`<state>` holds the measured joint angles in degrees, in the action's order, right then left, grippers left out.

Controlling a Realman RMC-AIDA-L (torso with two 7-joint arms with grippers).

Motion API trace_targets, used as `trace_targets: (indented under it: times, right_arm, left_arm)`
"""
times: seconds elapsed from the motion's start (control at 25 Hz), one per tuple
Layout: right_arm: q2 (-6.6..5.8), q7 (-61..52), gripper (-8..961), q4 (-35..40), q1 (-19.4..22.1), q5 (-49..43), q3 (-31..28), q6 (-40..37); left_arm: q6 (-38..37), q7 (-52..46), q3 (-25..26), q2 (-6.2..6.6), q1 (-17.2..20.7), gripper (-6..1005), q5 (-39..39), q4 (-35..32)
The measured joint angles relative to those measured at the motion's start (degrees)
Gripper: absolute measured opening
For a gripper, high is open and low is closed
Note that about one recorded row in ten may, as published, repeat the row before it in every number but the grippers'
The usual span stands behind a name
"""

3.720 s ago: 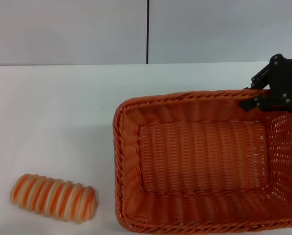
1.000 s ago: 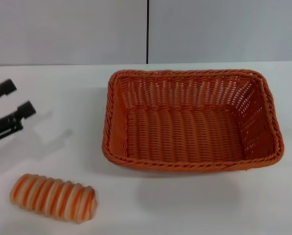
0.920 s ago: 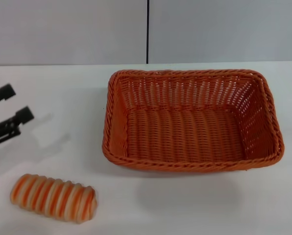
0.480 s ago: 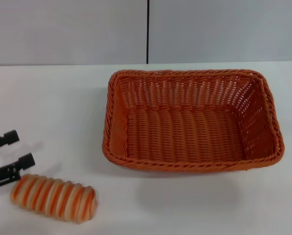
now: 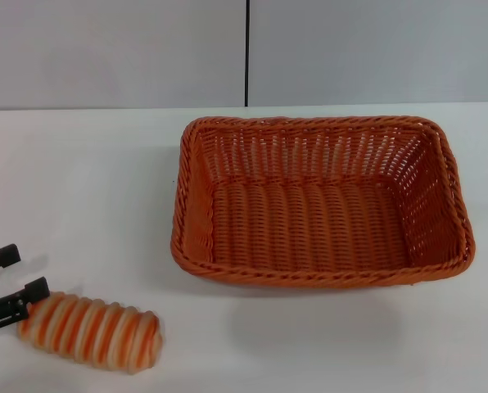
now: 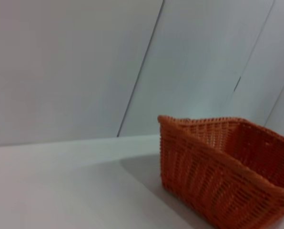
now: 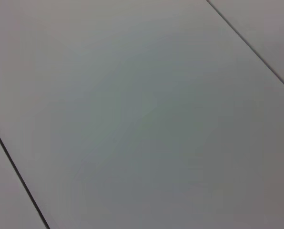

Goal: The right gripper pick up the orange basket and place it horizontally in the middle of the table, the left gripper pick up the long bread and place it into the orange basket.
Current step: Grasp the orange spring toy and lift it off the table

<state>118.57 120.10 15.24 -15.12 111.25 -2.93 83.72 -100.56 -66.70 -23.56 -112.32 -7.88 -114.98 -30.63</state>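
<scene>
On the broad white tabletop [image 5: 88,180], the large rectangular orange woven basket [image 5: 321,201] is seen resting flat near the middle, long side across, nothing inside it. At the near left corner, the oblong cream toy bread loaf with orange diagonal stripes [image 5: 91,331] is found lying on the surface, well apart from the basket. The small black two-fingered left gripper [image 5: 5,282] is positioned at the loaf's left end, fingers spread, the nearer finger [image 5: 15,303] touching or just beside the loaf. Only grey wall panels [image 7: 142,114] are shown by the right wrist view.

A pale grey panelled wall [image 5: 113,53], split by a dark vertical seam [image 5: 246,53], closes the background.
</scene>
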Motion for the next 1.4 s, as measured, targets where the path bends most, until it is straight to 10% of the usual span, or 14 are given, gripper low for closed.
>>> trace_targets:
  times: [1.4]
  right_arm:
    - [-0.01,0.16,652,-0.47,0.05,-1.07,0.56,-1.04]
  left_arm:
    - [3.89,-0.89,-0.33,-0.45,0.08,781,-7.23,1.01]
